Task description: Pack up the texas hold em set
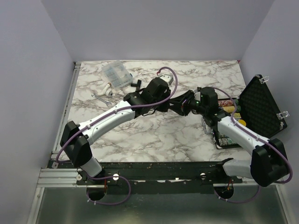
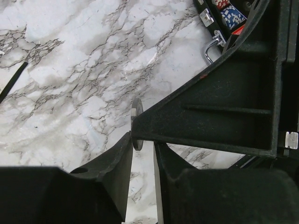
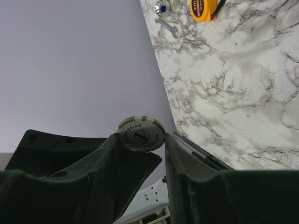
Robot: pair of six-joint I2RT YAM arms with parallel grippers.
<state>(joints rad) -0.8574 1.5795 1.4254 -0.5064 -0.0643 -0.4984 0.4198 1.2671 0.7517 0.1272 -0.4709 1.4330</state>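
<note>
- chip: edge-on in left wrist view, face hidden.
- briefcase: chip rows mostly covered by right arm from above; in left wrist view just a corner, cut by top edge.
- tape measure: cropped by top edge.
- round blue-centred thing: cropped too, can't tell what.
- bits beside clear box: too small to name.
- black strip: runs off left edge, unclear.

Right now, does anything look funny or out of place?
Yes. One poker chip is up in the air, pinched in the right gripper, not in the open case.
</note>
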